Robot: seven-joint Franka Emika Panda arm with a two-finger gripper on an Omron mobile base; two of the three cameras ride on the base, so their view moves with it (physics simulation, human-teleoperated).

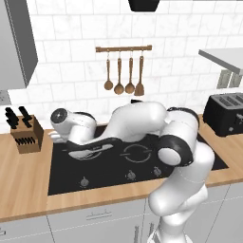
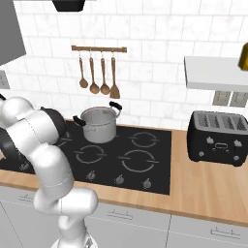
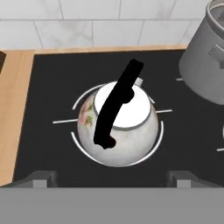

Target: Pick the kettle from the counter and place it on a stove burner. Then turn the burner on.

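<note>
My gripper [image 3: 112,180] is spread wide above the kettle [image 3: 118,131], which sits on a burner [image 3: 161,138] beside the pot [image 3: 203,61].

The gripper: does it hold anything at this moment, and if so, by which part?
Nothing is held. The gripper is open, its fingers apart and clear of the kettle, which sits on a stove burner.

Squat white kettle [image 3: 118,131], black arched handle, upright inside a grey ring burner [image 3: 159,140] on black cooktop.
</note>
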